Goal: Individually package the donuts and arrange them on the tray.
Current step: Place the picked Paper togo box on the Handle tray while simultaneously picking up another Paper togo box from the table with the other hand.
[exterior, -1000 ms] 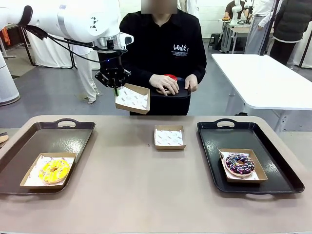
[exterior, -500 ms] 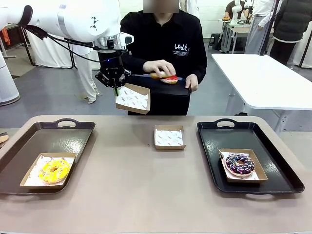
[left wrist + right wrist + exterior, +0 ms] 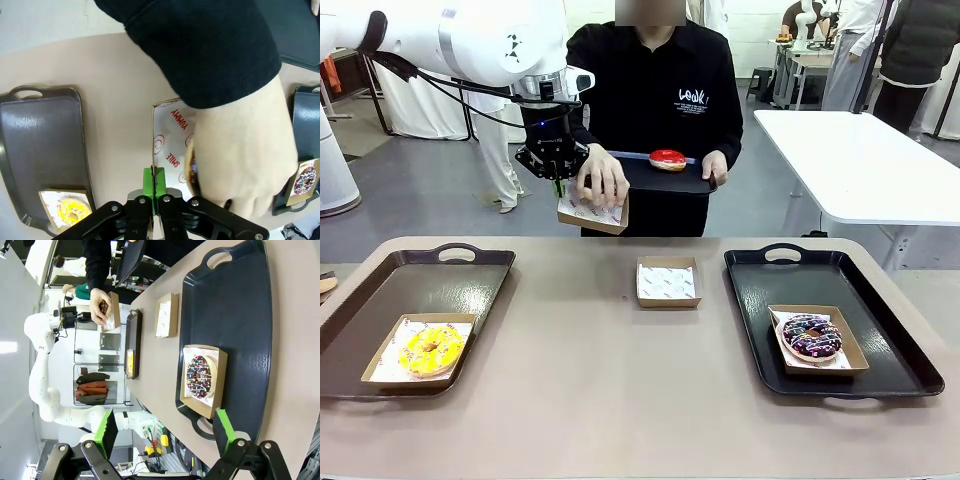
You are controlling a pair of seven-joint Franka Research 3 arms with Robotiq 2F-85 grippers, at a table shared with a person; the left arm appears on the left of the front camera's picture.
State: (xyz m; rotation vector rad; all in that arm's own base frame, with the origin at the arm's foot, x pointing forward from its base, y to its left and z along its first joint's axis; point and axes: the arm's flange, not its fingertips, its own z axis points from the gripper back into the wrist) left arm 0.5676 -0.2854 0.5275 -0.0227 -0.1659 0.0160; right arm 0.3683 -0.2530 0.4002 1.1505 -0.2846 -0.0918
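Front view: L tool (image 3: 558,186) grips box (image 3: 590,219).

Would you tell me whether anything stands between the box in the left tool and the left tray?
The person's hand lies over the box, holding a dark donut in it; otherwise nothing visible lies between it and the left tray.

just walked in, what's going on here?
The left robot hand is shut on the edge of a square brown paper-lined cardboard box, holding it in the air. The person's hand is putting a dark chocolate ring donut into it; their other hand holds a small black tray with a glossy red donut. A yellow-glazed donut sits boxed on the left dark tray, a purple sprinkled donut on the right tray. An empty box sits mid-table. The right robot hand hangs open off to the side of that tray.
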